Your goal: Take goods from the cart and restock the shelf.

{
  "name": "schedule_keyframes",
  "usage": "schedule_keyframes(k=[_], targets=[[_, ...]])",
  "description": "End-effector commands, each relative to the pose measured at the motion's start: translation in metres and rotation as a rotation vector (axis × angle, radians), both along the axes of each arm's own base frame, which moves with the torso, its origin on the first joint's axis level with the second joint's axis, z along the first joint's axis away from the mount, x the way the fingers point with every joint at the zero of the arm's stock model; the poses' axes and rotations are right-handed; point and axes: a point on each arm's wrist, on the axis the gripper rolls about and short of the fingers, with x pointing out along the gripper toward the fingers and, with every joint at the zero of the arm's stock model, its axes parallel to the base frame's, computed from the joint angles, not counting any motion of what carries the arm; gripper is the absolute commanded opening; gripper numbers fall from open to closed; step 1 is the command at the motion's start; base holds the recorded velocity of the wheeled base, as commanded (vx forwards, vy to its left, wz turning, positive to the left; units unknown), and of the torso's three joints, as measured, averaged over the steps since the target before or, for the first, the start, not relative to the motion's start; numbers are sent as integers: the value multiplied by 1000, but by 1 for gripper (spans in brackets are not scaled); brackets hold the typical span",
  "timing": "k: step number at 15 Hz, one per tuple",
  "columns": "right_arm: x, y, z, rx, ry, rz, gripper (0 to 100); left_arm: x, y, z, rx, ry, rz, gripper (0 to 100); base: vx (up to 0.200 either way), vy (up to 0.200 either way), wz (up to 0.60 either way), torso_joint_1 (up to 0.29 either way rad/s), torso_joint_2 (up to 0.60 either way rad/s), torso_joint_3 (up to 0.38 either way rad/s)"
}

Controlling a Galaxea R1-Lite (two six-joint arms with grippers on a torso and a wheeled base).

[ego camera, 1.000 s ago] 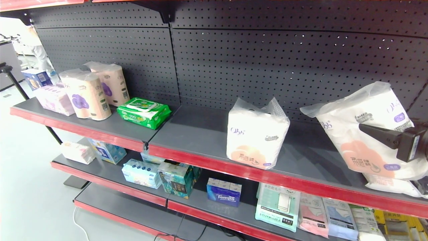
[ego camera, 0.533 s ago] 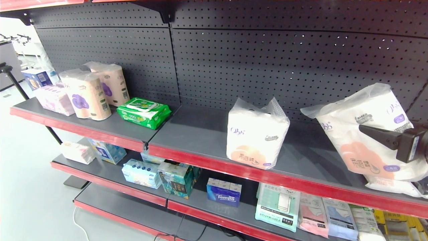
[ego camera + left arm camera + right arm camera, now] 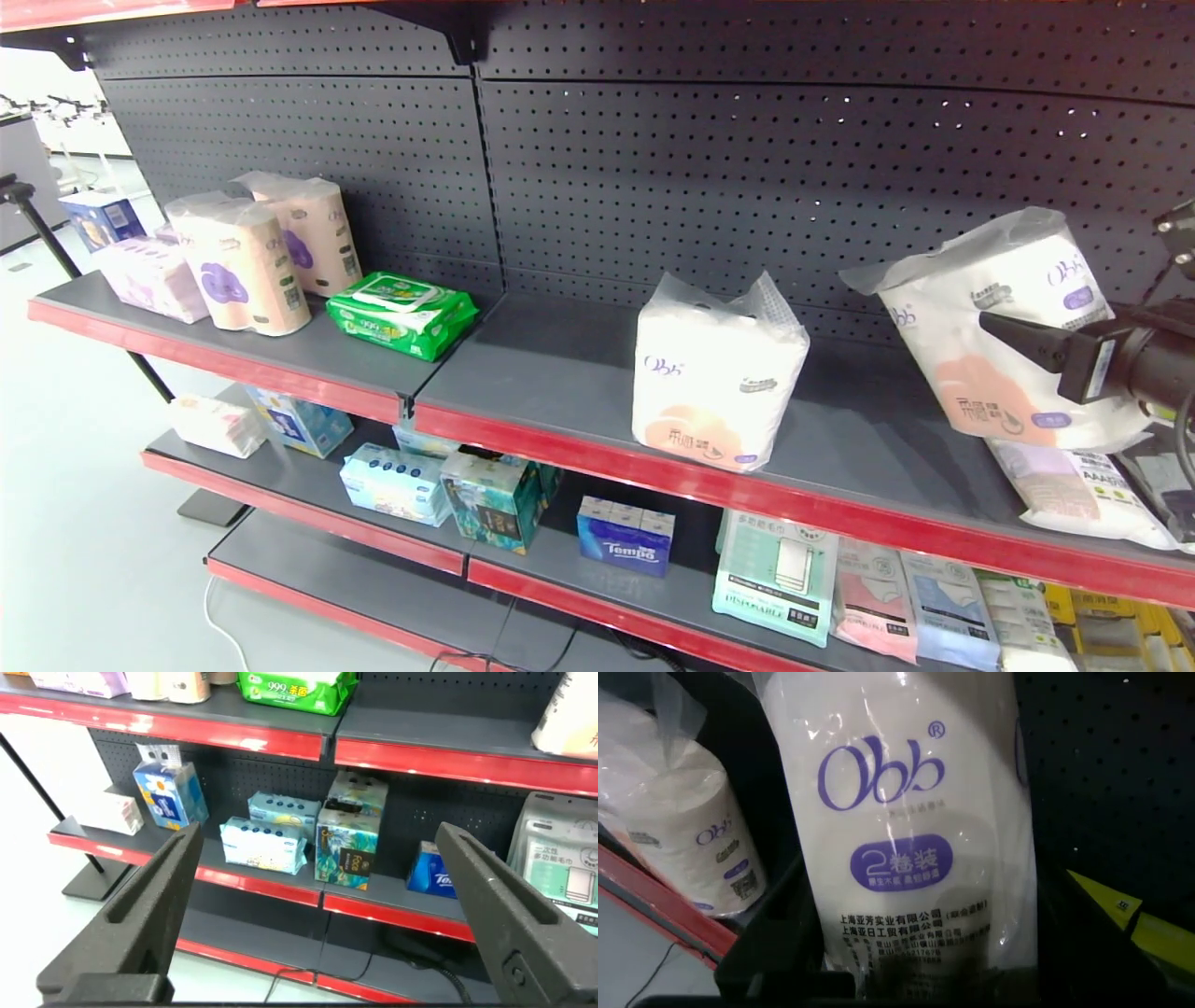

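My right claw (image 3: pixel 1022 343) was clamped on a white pack of paper rolls (image 3: pixel 1004 299). One black finger lay across its front and the other was hidden behind it. The pack hung tilted over the right end of the upper shelf (image 3: pixel 560 369), close to the pegboard back. Its wrapper carried large purple lettering, a purple oval badge, rows of small dark print and a peach cloud shape. From my wrist, the pack's lower end ran out of the picture. Under it lay a flat white packet (image 3: pixel 1074 490), partly cut off. I could not tell whether the two touched. A matching roll pack (image 3: pixel 719 373) stood upright at the shelf's front edge, well apart, and a green wipes packet (image 3: pixel 403 313) lay farther left. My left claw (image 3: pixel 318 891) was spread wide with nothing in it, facing the lower shelf (image 3: pixel 271 889).
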Motion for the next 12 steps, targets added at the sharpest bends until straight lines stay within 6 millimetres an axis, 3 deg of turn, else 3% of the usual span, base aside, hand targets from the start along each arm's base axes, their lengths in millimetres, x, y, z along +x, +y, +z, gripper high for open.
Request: schedule_keyframes(k=[1,6,12], targets=[[25,0,-11,11,47,7,0,0,0,0,0,1,0,100,0,0,0,0,0,0],[69,-2,-26,86,10,140,0,0,0,0,0,1,0,100,0,0,0,0,0,0],[108,-16,-49,113,-12,315,0,0,0,0,0,-1,0,100,0,0,0,0,0,0]])
